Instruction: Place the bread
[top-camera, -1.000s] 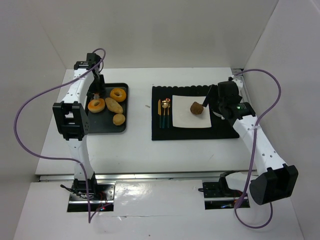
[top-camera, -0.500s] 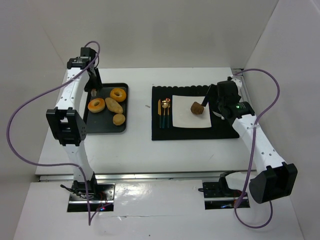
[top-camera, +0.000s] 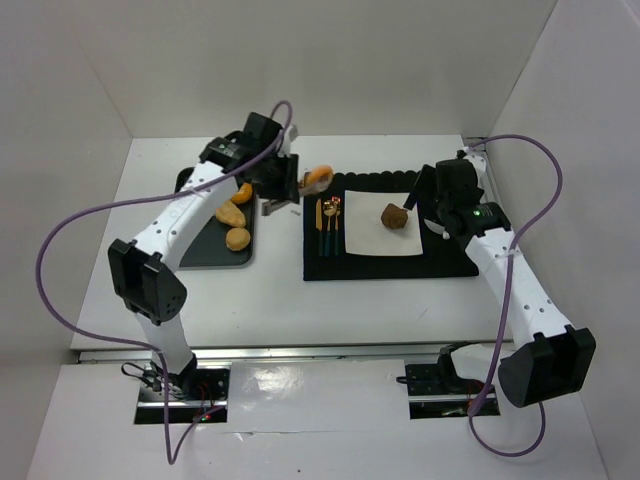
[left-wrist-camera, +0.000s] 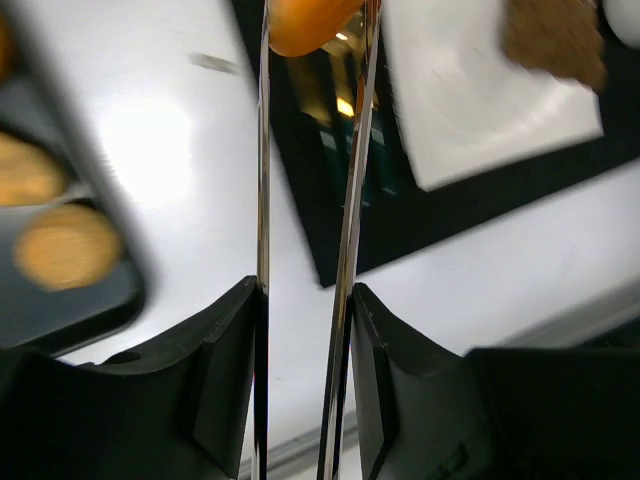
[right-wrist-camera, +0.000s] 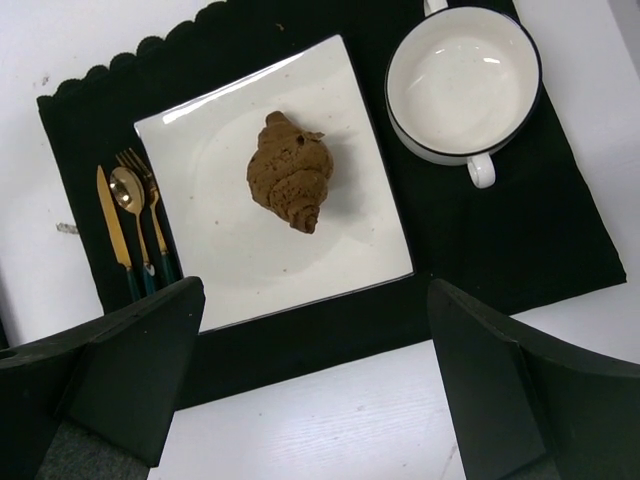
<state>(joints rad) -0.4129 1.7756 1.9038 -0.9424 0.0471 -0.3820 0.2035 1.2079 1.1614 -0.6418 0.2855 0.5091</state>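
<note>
the orange bread (top-camera: 318, 178) is off the table, pinched between the thin fingers of the left gripper (left-wrist-camera: 316, 35), above the left edge of the black placemat (right-wrist-camera: 520, 230) by the gold cutlery (right-wrist-camera: 130, 220). to its left two rolls (top-camera: 238, 238) lie on the dark tray (top-camera: 205, 255). the right gripper (right-wrist-camera: 312, 300) hangs spread wide and empty over the white plate (right-wrist-camera: 230, 250), where a brown croissant (right-wrist-camera: 290, 185) lies; a white cup (right-wrist-camera: 463, 85) stands just beside the plate.

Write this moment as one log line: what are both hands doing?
left hand shut on orange round bread above edge of black placemat | right hand open above white square plate bearing brown croissant-shaped bun | bread not yet placed
</note>
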